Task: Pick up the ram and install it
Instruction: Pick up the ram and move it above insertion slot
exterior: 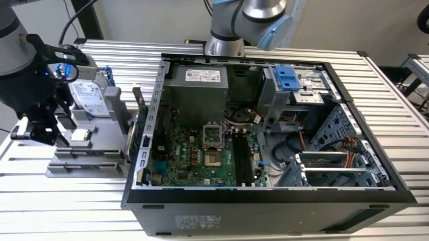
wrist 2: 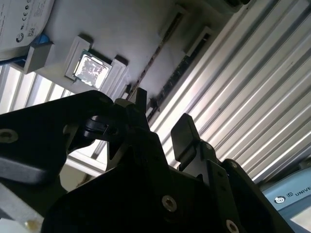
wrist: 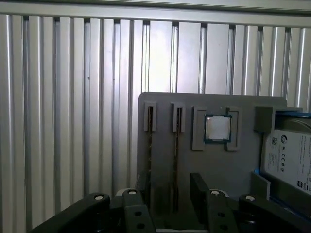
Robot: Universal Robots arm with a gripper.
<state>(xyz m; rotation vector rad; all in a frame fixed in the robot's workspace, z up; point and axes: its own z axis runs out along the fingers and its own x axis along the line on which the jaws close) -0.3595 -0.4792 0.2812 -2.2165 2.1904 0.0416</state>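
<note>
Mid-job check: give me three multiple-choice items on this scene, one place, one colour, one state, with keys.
1. The gripper is: A over the grey tray; B inside the case; C over the power supply.
2. The motherboard is: A red; B green; C white.
3. The gripper is: A shut on the ram; B shut on the chip; C open.
Key: 1 A, the tray lies below it in both wrist views. 2 B, the board shows green. 3 C, jaws apart, the ram standing in its tray slot.
</note>
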